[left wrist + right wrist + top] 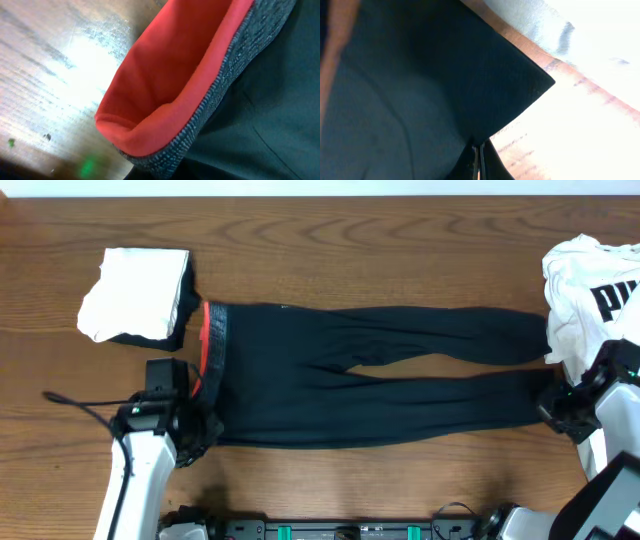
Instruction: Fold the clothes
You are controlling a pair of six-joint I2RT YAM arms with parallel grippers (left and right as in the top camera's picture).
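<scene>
The leggings (380,370) lie flat, pinched shut at both ends — left gripper (203,424) on the waistband (165,85) corner, right gripper (479,156) on a cuff (520,85) — seemingly to fold the near edge over.

The overhead view is evenly bright and sharp, with soft shadows. Beside the left end effector (203,420), glare whitens the counter (75,55) and the waistband (170,75) looks slightly soft. Ahead of the right end effector (479,160), the counter washes out white, while the black leggings (395,100) turn murky and blurred.
</scene>
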